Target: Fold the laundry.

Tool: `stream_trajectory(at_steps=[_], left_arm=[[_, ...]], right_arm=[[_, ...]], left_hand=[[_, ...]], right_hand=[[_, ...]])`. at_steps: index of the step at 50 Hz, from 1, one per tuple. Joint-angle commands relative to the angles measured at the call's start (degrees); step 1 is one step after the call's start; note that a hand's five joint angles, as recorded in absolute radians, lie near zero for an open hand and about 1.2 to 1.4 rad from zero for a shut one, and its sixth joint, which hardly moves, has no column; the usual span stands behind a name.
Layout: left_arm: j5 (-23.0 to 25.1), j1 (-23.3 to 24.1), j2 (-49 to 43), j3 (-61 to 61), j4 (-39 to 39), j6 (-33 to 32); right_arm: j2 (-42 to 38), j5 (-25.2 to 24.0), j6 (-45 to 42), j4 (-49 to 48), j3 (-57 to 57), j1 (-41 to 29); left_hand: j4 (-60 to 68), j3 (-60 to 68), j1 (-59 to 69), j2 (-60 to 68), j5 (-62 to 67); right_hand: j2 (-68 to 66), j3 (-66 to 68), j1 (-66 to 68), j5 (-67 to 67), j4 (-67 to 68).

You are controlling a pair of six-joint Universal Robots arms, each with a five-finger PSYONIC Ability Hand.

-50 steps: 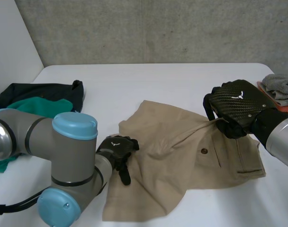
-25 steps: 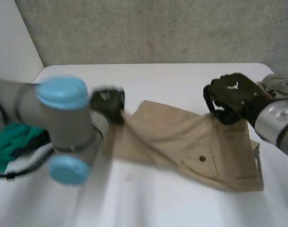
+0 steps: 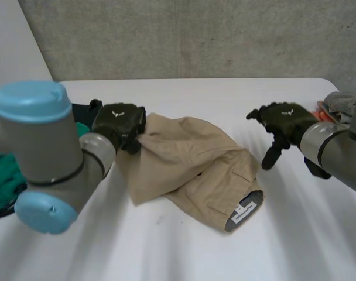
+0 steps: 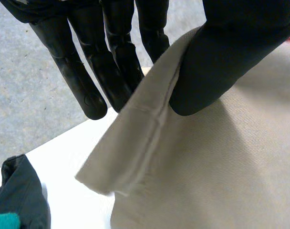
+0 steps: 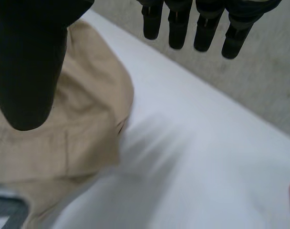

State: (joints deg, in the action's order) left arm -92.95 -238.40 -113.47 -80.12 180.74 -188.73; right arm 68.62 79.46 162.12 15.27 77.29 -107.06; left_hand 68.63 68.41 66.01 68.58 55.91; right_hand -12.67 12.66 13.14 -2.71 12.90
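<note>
We see the tan garment [image 3: 192, 167] bunched in the middle of the white worktop [image 3: 213, 96], with its far left part drawn up off the surface. Our left robot hand [image 3: 120, 121] is clamped on that raised edge. In the left wrist view the thumb [image 4: 231, 52] presses a hemmed edge of the cloth against the fingers [image 4: 83, 81]. Our right robot hand [image 3: 281, 121] hovers to the right of the garment, apart from it, fingers [image 5: 204, 28] relaxed and holding nothing. A grey-and-white label [image 3: 246, 209] shows at the near right end of the bundle, inside what looks like the waistband. A heap of dark and green clothes [image 3: 2, 175] lies at the left, partly hidden by the left arm [image 3: 46, 155], and a grey cloth [image 3: 343, 99] sits at the far right.

We judge the cloth to be light, soft and woven. It drapes and creases freely, will not keep a shape by itself, and is neither slippery nor fragile. The hem, seams and waistband are thicker, so they are the surest places to pinch. With one edge held, we would send the free robot hand to the waistband by the label, so the piece can be pulled flat before folding.
</note>
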Motion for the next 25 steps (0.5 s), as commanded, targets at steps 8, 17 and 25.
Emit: stream_trajectory(at_steps=[8, 17, 25], left_arm=[[-0.38, 1.45, 7.91, -9.09, 4.27, -7.01], [-0.12, -0.22, 8.97, -9.18, 4.36, -7.18], [1.37, -4.35, 4.40, 1.35, 7.78, -9.90]], right_arm=[[-10.07, 0.17, 15.42, -2.26, -3.64, -4.73], [-22.03, 7.89, 14.81, -13.16, -11.63, -9.39], [-18.53, 17.39, 3.04, -26.32, -22.00, -10.53]], left_hand=[[11.37, 11.59, 13.99, 11.42, 14.09], [11.37, 11.59, 13.99, 11.42, 14.09], [11.37, 11.59, 13.99, 11.42, 14.09]], right_hand=[[2.67, -2.66, -3.14, 2.71, -2.90], [-30.00, 30.01, 29.53, -29.96, 29.77], [-67.33, 67.34, 66.86, -67.29, 67.10]])
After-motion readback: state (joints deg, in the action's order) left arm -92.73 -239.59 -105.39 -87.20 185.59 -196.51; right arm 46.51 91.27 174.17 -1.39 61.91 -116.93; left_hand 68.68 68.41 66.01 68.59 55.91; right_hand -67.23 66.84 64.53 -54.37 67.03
